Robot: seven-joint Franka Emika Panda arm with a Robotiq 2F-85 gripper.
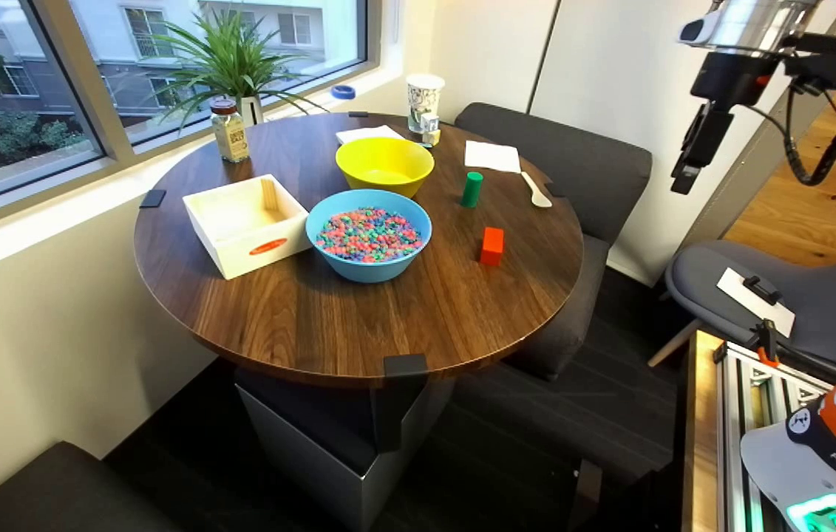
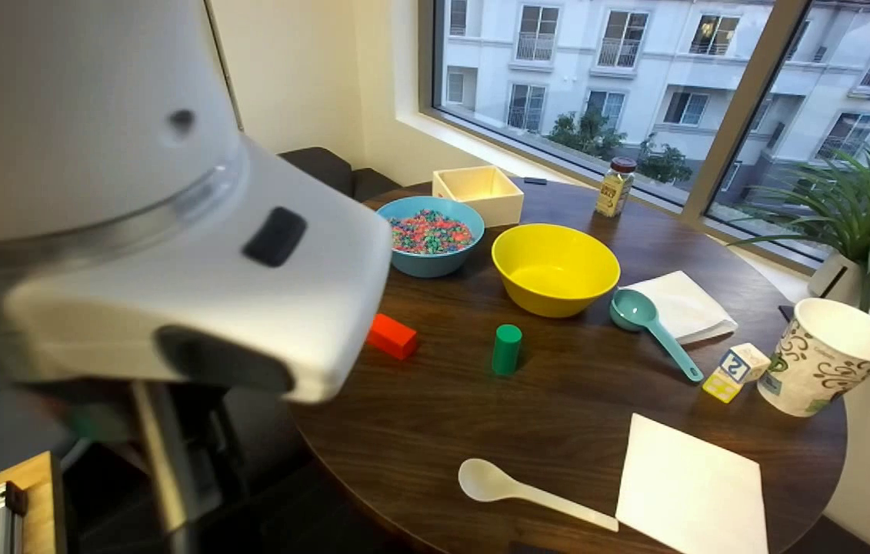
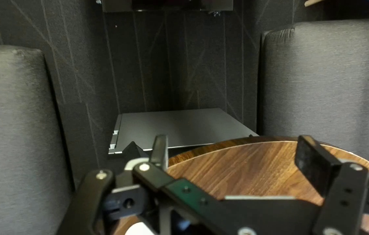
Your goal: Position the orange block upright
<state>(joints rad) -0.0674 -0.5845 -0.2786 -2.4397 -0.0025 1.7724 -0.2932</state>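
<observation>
The orange block (image 1: 492,246) is a small red-orange rectangular block lying on its long side on the round wooden table, right of the blue bowl. In an exterior view the arm's white link partly hides the orange block (image 2: 393,336). It does not show in the wrist view. My gripper (image 1: 686,174) is raised in the air, off to the side of the table and well apart from the block. In the wrist view the two fingers of the gripper (image 3: 231,151) stand wide apart with nothing between them.
A green cylinder (image 1: 471,190) stands near the block. A blue bowl of beads (image 1: 369,270), a yellow bowl (image 1: 385,166) and a wooden box (image 1: 262,255) stand beyond. A white spoon (image 2: 538,492), a napkin (image 2: 692,488) and a paper cup (image 2: 827,358) are on the table.
</observation>
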